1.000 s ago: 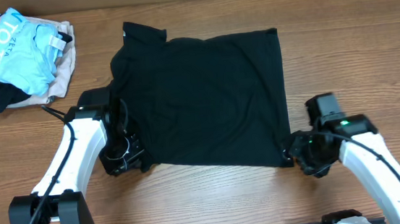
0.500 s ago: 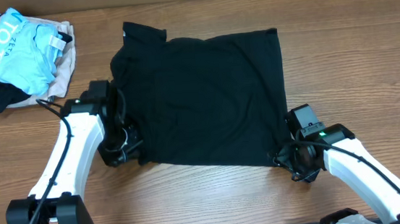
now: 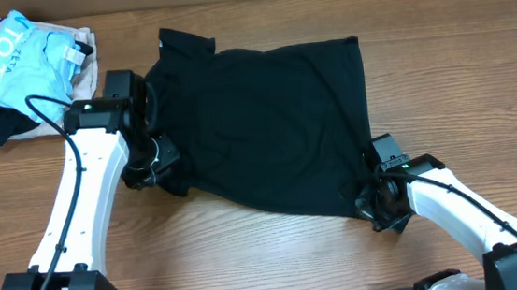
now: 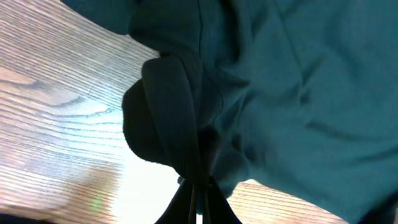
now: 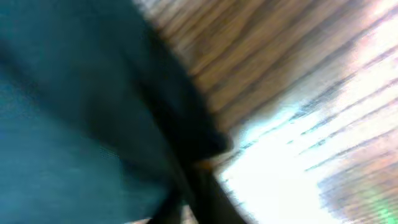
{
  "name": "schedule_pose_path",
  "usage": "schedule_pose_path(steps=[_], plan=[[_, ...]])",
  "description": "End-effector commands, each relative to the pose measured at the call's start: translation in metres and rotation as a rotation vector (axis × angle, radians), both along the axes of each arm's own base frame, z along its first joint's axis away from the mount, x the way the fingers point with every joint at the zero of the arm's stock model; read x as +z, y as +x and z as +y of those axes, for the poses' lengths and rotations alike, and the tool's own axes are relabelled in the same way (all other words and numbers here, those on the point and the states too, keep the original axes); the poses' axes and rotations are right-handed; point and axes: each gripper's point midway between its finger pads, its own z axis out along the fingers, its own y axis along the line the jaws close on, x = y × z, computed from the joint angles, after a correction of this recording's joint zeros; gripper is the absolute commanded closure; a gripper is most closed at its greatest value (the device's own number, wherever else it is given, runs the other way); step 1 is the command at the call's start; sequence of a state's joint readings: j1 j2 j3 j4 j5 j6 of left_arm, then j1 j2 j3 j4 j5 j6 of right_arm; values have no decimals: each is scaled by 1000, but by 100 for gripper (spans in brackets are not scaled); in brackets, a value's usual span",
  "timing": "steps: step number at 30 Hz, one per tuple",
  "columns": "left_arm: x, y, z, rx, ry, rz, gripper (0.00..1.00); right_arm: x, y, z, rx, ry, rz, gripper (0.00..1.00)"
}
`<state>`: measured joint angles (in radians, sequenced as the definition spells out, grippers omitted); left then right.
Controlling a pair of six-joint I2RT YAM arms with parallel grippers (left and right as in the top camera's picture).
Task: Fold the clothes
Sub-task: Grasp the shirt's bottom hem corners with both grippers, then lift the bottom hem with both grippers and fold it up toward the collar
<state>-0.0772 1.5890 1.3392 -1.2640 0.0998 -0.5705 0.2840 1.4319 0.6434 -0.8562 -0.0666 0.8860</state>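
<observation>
The clothes, a black shirt (image 3: 265, 116), lie spread across the middle of the wooden table (image 3: 250, 258). My left gripper (image 3: 162, 167) is shut on the shirt's near-left corner, and a bunched fold of fabric (image 4: 168, 124) rises from its closed fingertips (image 4: 200, 205). My right gripper (image 3: 369, 201) sits at the shirt's near-right corner. The right wrist view is blurred, but it shows dark fabric (image 5: 74, 112) gathered at the closing tips (image 5: 193, 199).
At the far left corner lies a pile of other garments: a light blue one with lettering (image 3: 21, 62) on top of a beige one (image 3: 84, 80). Bare wood runs along the near edge and to the right of the shirt.
My left gripper has carried the shirt's near-left corner toward the far side. My right gripper has come down onto the near-right corner and is closing there.
</observation>
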Motion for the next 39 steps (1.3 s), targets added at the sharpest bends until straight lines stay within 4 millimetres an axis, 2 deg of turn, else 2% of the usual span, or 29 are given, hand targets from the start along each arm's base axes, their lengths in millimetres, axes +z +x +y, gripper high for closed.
schedule_pose_path(steps=[1,4,8,10,13,16,19,23,28,36,39], plan=[[17,8,5,2,55,-47,96,3,0,-3,9,-24,8,96],[29,7,12,4,98,-48,96,19,5,-3,31,-19,-11,96],[44,1,21,0,150,-33,96,52,5,-8,55,-18,-29,96],[48,-6,26,-20,184,-9,96,74,-3,-12,64,-13,-25,96],[49,-17,30,-34,225,35,96,95,-19,-17,67,-7,2,96],[49,-24,33,-46,257,59,96,108,-28,-11,100,44,6,96],[50,-23,34,-54,272,58,96,113,-26,-9,117,55,-13,96],[48,-13,27,-67,268,13,96,111,-7,-7,119,58,-78,96],[45,15,15,-80,262,-104,96,108,30,-11,112,3,-200,96],[30,51,18,-40,303,-250,96,104,83,-21,98,-97,-355,96],[23,63,22,-7,331,-300,96,102,103,-17,125,-97,-412,96]])
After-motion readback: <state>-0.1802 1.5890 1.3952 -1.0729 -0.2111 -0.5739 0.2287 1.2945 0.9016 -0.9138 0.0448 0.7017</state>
